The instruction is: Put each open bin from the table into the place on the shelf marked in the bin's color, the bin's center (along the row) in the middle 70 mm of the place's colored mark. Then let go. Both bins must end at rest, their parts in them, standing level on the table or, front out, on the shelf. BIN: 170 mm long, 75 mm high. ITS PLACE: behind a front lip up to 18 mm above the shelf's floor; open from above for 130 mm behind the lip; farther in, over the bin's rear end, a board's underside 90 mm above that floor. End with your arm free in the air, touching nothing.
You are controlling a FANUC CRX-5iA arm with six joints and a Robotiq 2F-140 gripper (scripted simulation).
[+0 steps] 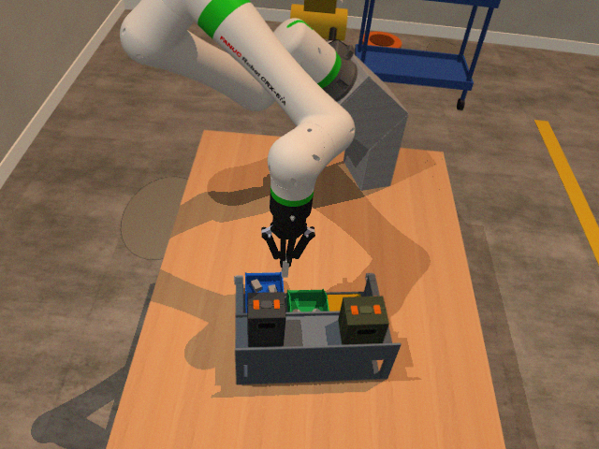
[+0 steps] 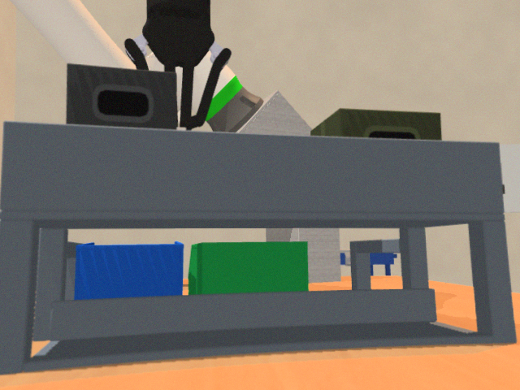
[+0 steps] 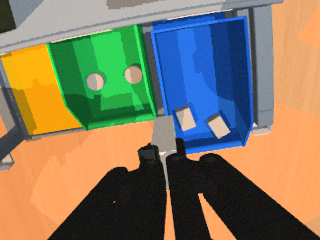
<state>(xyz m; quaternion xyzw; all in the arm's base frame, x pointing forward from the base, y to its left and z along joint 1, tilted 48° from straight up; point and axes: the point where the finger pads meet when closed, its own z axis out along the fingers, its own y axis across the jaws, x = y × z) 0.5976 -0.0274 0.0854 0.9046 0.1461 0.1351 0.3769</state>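
The blue bin (image 1: 263, 284) (image 3: 200, 122) stands in the left place of the grey shelf (image 1: 314, 338), with two tan blocks in it. The green bin (image 1: 305, 300) (image 3: 115, 80) stands in the middle place, with two round parts in it. Only the green bin stands level behind the lip; the blue bin (image 2: 127, 270) juts out over the lip, its front end raised. The marks under them are hidden. My gripper (image 1: 285, 270) is shut and empty. In the wrist view, my gripper (image 3: 165, 131) hangs just outside the blue bin's (image 3: 203, 80) front corner, by the gap to the green bin (image 3: 103, 80).
The right place shows a bare yellow mark (image 3: 27, 94). A black box (image 1: 266, 321) and an olive box (image 1: 363, 319) stand on the shelf's top board. The robot's grey pedestal (image 1: 377, 135) is at the table's far side. A blue cart (image 1: 420, 58) stands on the floor beyond.
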